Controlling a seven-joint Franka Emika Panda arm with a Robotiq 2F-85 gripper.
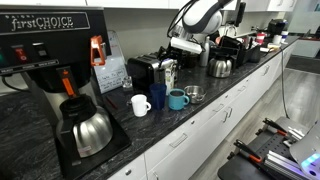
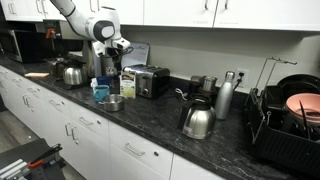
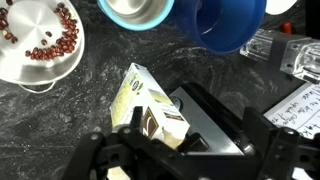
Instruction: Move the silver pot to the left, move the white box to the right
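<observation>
While the arm (image 2: pixel 85 18) stood stretched over the counter (image 1: pixel 165 120), the gripper (image 3: pixel 190 150) hung above the strip between the toaster (image 2: pixel 150 82) and the mugs.

Wrist view: both fingers (image 3: pixel 110 155) showed as dark, blurred shapes spread wide apart with nothing pinched between them. The claw was parted and empty, so far as could be seen. The white box (image 3: pixel 150 100) sat on the dark stone below the claw, off-white with a printed face turned toward the camera and set askew to the toaster. It was just beside the toaster; whether the two touched could not be told. One end of the box fell between the spread fingers, but neither finger met it. The box stood on end.

The silver pot (image 3: pixel 35 40) stood upright near the front edge of the counter, apart from the box, with red-brown beans scattered inside. In both exterior views the pot sat just beside the blue mug (image 1: pixel 177 98). The white mug (image 1: pixel 140 104) stood near the blue mug's other side, also along the front edge.

Other items noted:
- The toaster was toward the back edge, by the wall.
- The steel kettle (image 1: pixel 220 66) was farther along the counter, beyond the arm.
- The coffee machine (image 1: pixel 50 50) stood at the near end in that exterior view, with a steel carafe (image 1: pixel 88 128) on its plate.
</observation>
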